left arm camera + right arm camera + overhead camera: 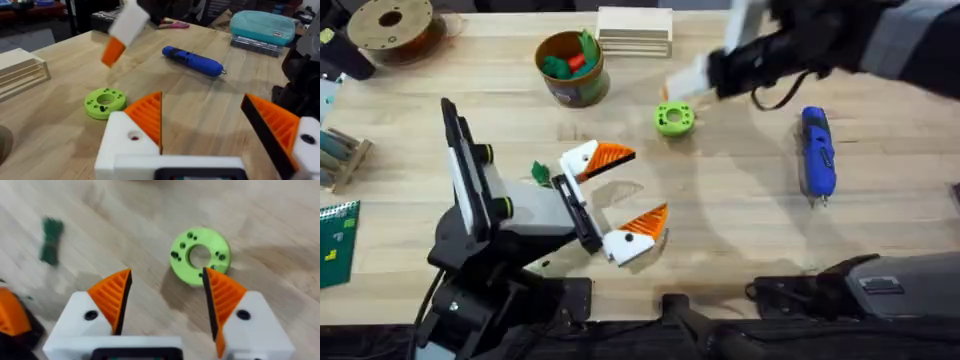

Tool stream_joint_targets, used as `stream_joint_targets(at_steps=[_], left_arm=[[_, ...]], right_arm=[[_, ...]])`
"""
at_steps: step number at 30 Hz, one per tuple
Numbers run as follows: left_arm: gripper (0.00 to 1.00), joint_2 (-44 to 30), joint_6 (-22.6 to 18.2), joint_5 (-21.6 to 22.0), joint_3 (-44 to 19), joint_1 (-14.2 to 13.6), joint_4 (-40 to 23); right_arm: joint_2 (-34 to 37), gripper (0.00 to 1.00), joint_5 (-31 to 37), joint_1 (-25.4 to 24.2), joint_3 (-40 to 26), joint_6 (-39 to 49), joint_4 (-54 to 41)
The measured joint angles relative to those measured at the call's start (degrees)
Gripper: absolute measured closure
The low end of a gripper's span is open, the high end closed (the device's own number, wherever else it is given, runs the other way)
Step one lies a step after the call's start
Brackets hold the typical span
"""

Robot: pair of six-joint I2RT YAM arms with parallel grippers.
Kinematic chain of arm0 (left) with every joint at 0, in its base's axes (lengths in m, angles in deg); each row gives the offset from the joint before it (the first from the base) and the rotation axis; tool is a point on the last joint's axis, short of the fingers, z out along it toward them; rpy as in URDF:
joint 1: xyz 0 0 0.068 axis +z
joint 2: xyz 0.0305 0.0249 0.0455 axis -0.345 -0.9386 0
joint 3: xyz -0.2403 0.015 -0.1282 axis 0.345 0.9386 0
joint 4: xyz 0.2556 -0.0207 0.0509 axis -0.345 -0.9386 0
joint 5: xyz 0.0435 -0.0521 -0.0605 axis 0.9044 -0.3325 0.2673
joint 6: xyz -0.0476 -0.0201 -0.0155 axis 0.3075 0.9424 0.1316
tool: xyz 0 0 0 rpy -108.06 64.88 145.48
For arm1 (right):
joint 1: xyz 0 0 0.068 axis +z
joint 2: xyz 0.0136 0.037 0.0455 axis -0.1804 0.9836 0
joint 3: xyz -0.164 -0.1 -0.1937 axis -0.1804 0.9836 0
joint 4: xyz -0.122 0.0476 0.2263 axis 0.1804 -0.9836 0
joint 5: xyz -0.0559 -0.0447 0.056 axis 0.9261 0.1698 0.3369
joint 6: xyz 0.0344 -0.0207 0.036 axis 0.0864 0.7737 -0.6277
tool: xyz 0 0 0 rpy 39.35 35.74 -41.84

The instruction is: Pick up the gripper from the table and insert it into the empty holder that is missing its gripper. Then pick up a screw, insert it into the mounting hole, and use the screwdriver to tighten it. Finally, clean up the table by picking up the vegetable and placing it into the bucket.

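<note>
My left gripper (623, 195) (210, 125) stands open low over the table's middle, an orange ribbed wedge on each white mount. Just behind it lies the dark green vegetable (540, 172) (51, 245). My right gripper (685, 80) (167, 300) reaches in from the far right, open and empty, hovering over a lime-green ring (674, 119) (200, 255). The blue screwdriver (817, 150) (192, 60) lies flat to the right. The bucket (572, 67) stands at the back with toy vegetables inside. A loose gripper piece, an empty holder and a screw are out of view.
A brown spool (390, 28) sits at the back left and a pale wooden block (634, 30) behind the bucket. A green board (338, 240) lies at the left edge. A teal pouch (262, 25) rests beyond the screwdriver.
</note>
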Motion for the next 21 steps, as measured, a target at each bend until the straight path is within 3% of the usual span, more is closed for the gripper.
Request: stream_joint_targets(at_steps=[3,5,6,14,15,21], left_arm=[[0.014,0.0,0.0,0.0,0.0,0.0,0.0],[0.014,0.0,0.0,0.0,0.0,0.0,0.0],[0.013,0.0,0.0,0.0,0.0,0.0,0.0],[0.014,0.0,0.0,0.0,0.0,0.0,0.0],[0.014,0.0,0.0,0.0,0.0,0.0,0.0],[0.014,0.0,0.0,0.0,0.0,0.0,0.0]], right_arm=[[0.8,0.249,6.5,4.7,0.0,5.1,-2.2],[1.5,0.441,9.7,7.2,0.0,7.1,-2.0],[1.9,0.483,11.0,8.3,0.0,7.8,-1.7],[6.1,0.497,18.5,13.2,0.0,10.2,0.9],[7.7,0.538,19.8,13.6,0.0,10.5,2.1],[8.8,0.572,20.8,13.6,0.0,10.6,4.6]])
